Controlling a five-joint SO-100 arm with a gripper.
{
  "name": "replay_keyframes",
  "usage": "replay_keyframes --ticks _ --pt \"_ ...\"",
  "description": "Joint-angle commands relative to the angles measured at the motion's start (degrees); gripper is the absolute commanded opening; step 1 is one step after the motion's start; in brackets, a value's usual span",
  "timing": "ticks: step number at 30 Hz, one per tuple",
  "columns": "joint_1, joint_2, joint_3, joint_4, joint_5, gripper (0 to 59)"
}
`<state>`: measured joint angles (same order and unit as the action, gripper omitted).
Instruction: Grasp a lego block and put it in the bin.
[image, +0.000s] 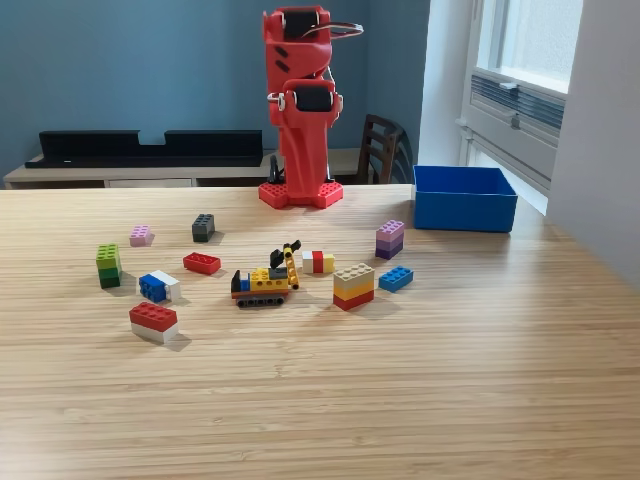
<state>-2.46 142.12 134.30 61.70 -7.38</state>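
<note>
One red arm (300, 110) folded up tight on its base at the far edge of the wooden table (400, 400), gripper (325, 30) pointing down low in front of the base. Can't tell whether the jaws are open or closed from here, but nothing held as far as visible.

Blue bin (464, 198) over on the exterior view's right, near the table's far corner, well apart from the arm. Can't see over its wall to tell what's inside.

Lego scattered mid-table:
- green stack (108, 265) furthest toward the exterior view's left
- pink block (140, 235) and dark grey block (203, 227) behind it
- flat red block (201, 263), blue-and-white piece (157, 286), red-on-white block (153, 322) nearest the camera
- little yellow vehicle build (267, 279) in the middle, with a white-red-yellow block (318, 262) just beside it
- tan-yellow-red stack (353, 286), small blue block (396, 279), purple stack (390, 239) closest to the bin, though apart from it

Dark chair (378, 150) behind the table.
</note>
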Motion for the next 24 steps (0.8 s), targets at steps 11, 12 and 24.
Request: replay_keyframes --ticks 11,12,24 --pt "0.1 -32.8 -29.6 0.0 -5.4 35.8" --pt "0.1 -34.6 -30.9 0.0 -5.2 36.2" --pt "-1.8 -54.7 -44.5 2.5 -5.0 35.5"
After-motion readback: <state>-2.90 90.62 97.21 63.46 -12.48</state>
